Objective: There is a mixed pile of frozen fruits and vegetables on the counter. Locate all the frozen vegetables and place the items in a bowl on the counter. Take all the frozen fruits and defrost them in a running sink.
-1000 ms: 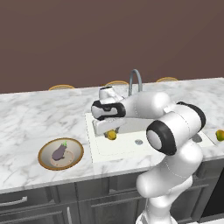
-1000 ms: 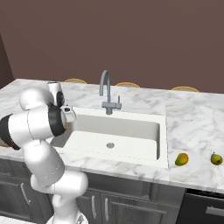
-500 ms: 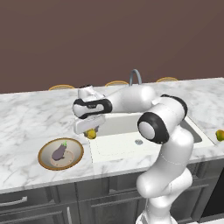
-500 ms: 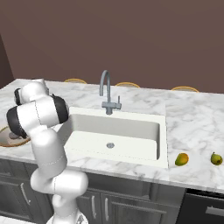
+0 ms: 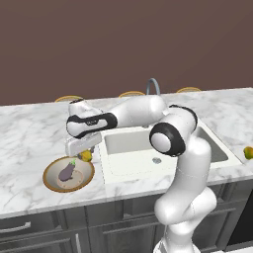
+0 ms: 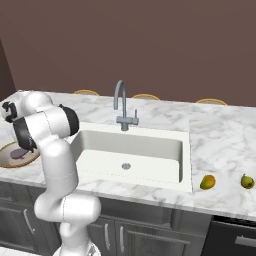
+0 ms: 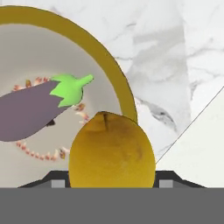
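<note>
My gripper point(image 5: 85, 154) is shut on the rounded yellow-orange vegetable point(image 5: 87, 156), which hangs just over the right rim of the bowl point(image 5: 46, 176). In the hand view the vegetable point(image 7: 112, 151) sits between the fingertips, above the tan rim of the bowl point(image 7: 109, 70). The purple eggplant point(image 7: 30, 107) with its green cap lies inside the bowl, and its shape point(image 5: 66, 172) also shows from the left base view. The white sink point(image 5: 148, 148) lies just right of the bowl. Two yellow-green fruits point(image 6: 207, 182) point(image 6: 247, 181) rest on the counter point(image 6: 220, 145) far to the right.
The grey gooseneck tap point(image 6: 121, 105) stands behind the sink basin point(image 6: 130, 150). Thin tan-rimmed discs point(image 5: 68, 99) point(image 5: 131, 93) point(image 5: 189, 90) lie along the counter's back edge. Dark cabinets run below the counter front.
The arm has swung left from over the sink to the bowl, carrying the yellow-orange vegetable with it. The eggplant and the fruits have stayed put.
</note>
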